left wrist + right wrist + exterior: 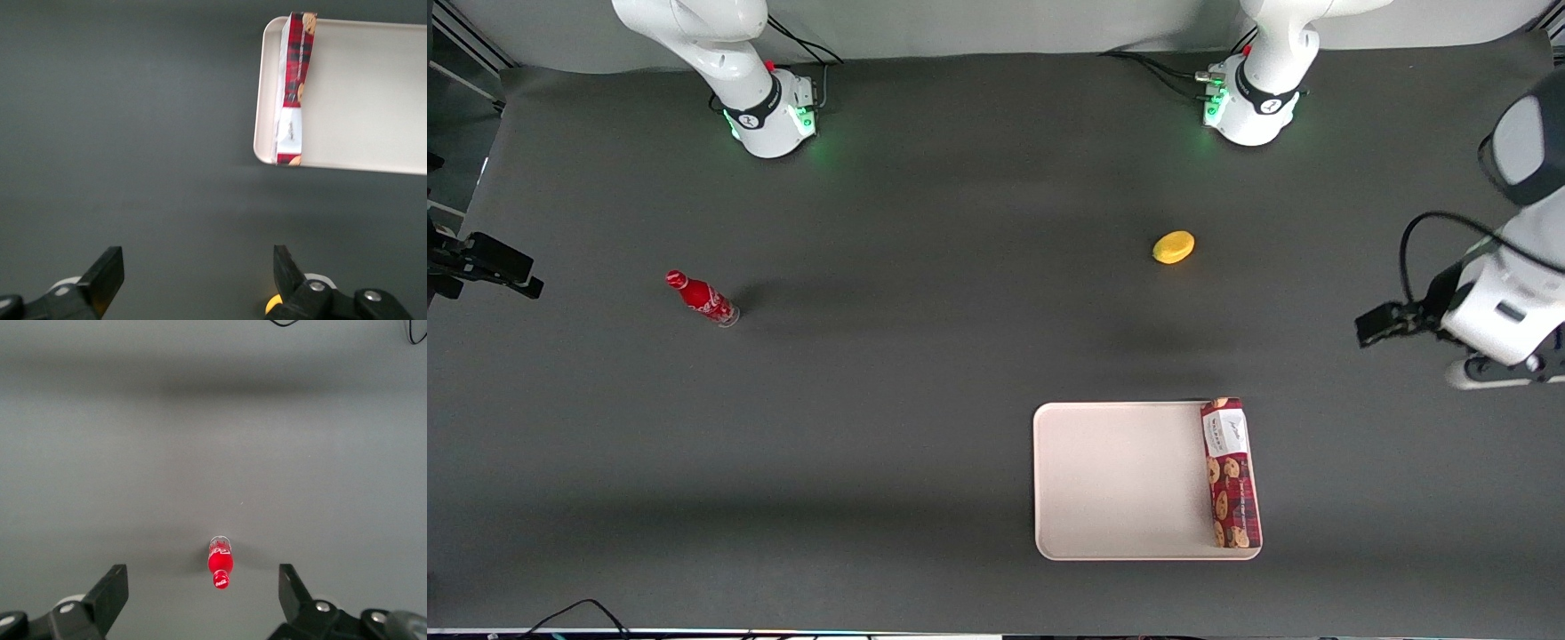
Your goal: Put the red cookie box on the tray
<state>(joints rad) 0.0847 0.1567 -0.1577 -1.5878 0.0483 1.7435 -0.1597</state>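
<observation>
Overhead front view (wrist cameras downward)

Table [925, 356]: dark grey matte surface, carrying two loose items.

Item 1: small red soda bottle [703, 299] with white script on its body and a red cap. We note it toward the parked arm's end of the table, about midway between the table's edge nearest the front camera and its farthest edge. The right wrist view also shows it [221, 561], alone on bare surface.

Item 2: small yellow oval object [1173, 247], lemon-like, toward the working arm's end, well apart from the bottle and slightly farther from the front camera.
</observation>
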